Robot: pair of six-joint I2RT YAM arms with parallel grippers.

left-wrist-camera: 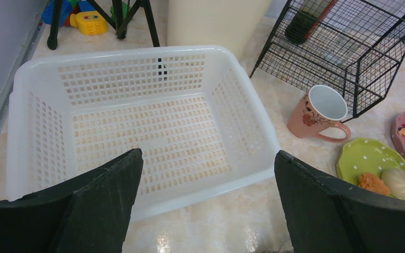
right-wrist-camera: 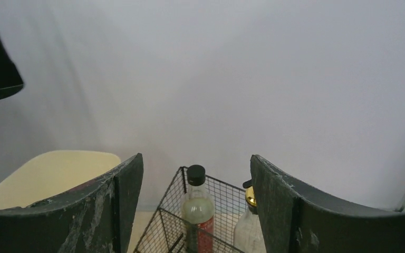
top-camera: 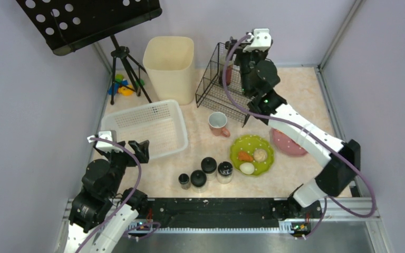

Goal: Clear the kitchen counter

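Note:
The marble kitchen counter [top-camera: 306, 89] holds a pink mug [top-camera: 219, 125], a green plate [top-camera: 252, 154] with food, a pink plate [top-camera: 287, 142] and several black-lidded jars [top-camera: 203, 171]. My left gripper [top-camera: 132, 150] is open and empty, well above the counter at the front left of the white basket [top-camera: 147, 126]. In the left wrist view the gripper [left-wrist-camera: 208, 153] faces the empty basket [left-wrist-camera: 137, 121], with the mug [left-wrist-camera: 319, 113] to the right. My right gripper [top-camera: 237, 74] is open and empty over the black wire rack [top-camera: 216, 89]. In the right wrist view the gripper [right-wrist-camera: 195, 158] frames a black-capped bottle [right-wrist-camera: 196, 205] and a gold-capped bottle [right-wrist-camera: 249, 221] in the rack.
A cream bin [top-camera: 170, 66] stands at the back beside the rack. A black tripod [top-camera: 124, 68] with a perforated stand and some toys [top-camera: 121, 87] stand at the back left. A black rail [top-camera: 216, 211] runs along the near edge. Walls close the sides.

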